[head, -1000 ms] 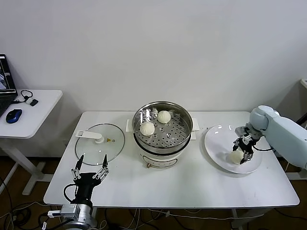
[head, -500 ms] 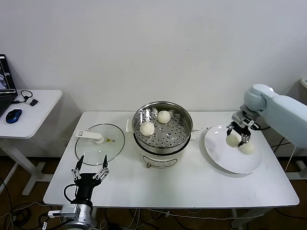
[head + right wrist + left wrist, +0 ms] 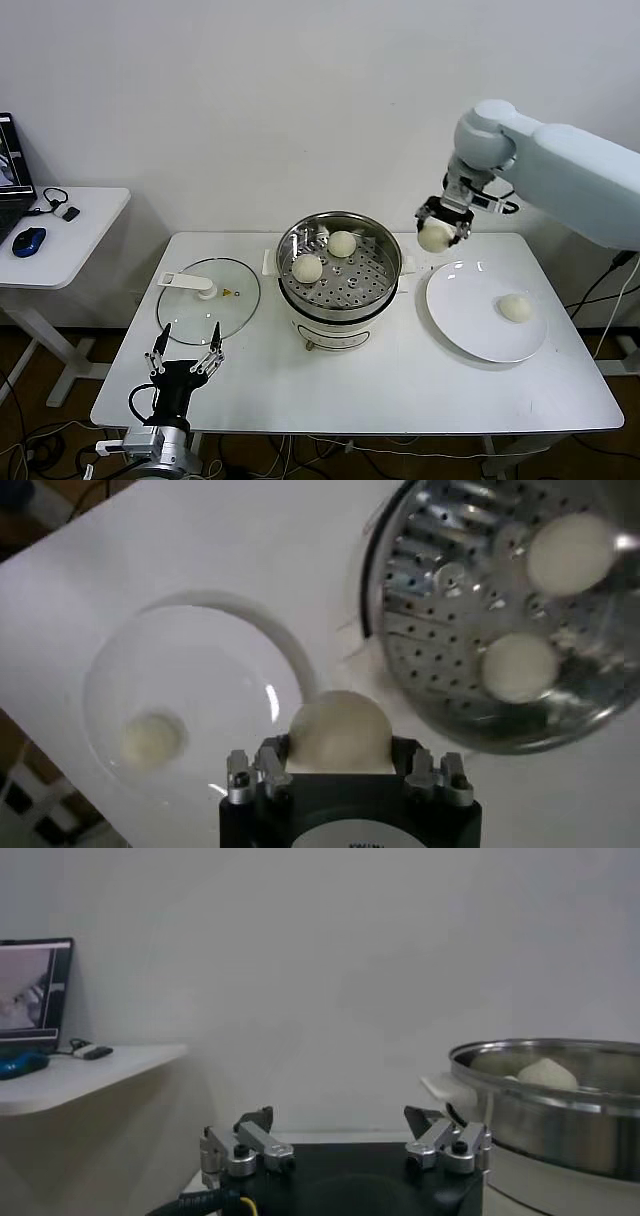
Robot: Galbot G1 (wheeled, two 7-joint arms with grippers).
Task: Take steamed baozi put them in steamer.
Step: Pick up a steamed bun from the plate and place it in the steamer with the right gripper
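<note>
Now two small cream-white pleated baozi (image 3: 307, 268) sit inside the round shiny steel steamer (image 3: 340, 262), the right hand (image 3: 436, 228) grips a third just beside its rim, one (image 3: 515, 308) remains on the white plate (image 3: 460, 320), and the left hand (image 3: 186, 355) waits spread wide near the bench's front edge.

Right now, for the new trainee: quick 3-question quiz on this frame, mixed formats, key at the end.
1. How many baozi lie in the steamer?
2. True or false: the white plate has no bun on it.
3. The right gripper is: A) parked at the table's front edge, B) up in the air between plate and steamer, shut on a baozi, C) resting on the glass lid.

Key:
1. Two.
2. False; one bun lies on it.
3. B. The left gripper is the one parked at the front, open.
</note>
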